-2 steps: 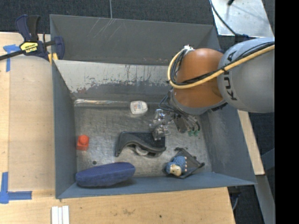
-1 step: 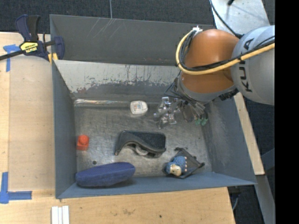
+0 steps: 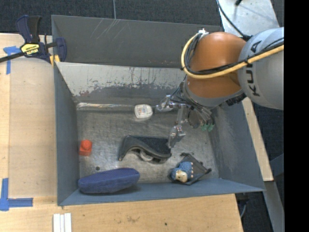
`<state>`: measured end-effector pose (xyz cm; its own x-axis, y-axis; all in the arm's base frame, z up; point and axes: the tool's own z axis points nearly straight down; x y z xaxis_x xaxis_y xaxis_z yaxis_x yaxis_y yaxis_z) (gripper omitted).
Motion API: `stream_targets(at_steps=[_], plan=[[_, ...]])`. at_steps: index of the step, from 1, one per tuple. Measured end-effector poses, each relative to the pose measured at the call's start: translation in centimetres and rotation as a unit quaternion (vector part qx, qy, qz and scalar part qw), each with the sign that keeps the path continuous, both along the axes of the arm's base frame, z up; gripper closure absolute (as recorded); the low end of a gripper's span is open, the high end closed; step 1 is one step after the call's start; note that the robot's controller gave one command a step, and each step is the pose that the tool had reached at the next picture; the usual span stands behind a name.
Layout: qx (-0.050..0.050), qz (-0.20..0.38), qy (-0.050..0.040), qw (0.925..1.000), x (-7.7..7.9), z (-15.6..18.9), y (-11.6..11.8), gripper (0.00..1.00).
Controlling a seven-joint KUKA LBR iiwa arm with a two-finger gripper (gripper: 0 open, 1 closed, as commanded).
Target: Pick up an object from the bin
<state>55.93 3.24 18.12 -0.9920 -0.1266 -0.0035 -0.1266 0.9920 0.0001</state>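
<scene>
Grey metal bin, with the pincer low over the right end of a dark grey curved thing.
Shaped rather like a shoe's sole with a heel, the dark grey curved thing lies on the bin floor just below and to the view's left of the pincer, its right end at the pincer's tip; whether the two touch, and whether the pincer is open or closed, I cannot tell. Up and to the left of the pincer, near the back wall, lies a small white rounded case. Just below the pincer, slightly to the right, a blue plush toy with a pale face rests on a black scrap. Farther off to the lower left lies a blue oval pouch, and well to the left stands a small orange block. An orange cover caps the wrist above the pincer.
</scene>
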Motion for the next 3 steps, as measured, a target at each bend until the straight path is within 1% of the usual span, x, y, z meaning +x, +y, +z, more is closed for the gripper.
stream_targets(at_steps=[1,2,3], plan=[[0.002,-0.126,-0.008,0.9921,-5.7,-8.8,0.9,0.0],[0.002,-0.127,-0.0143,0.9918,-5.5,-8.7,0.8,1.0],[0.0,-0.114,-0.0009,0.9935,-5.1,5.8,0.7,1.0]])
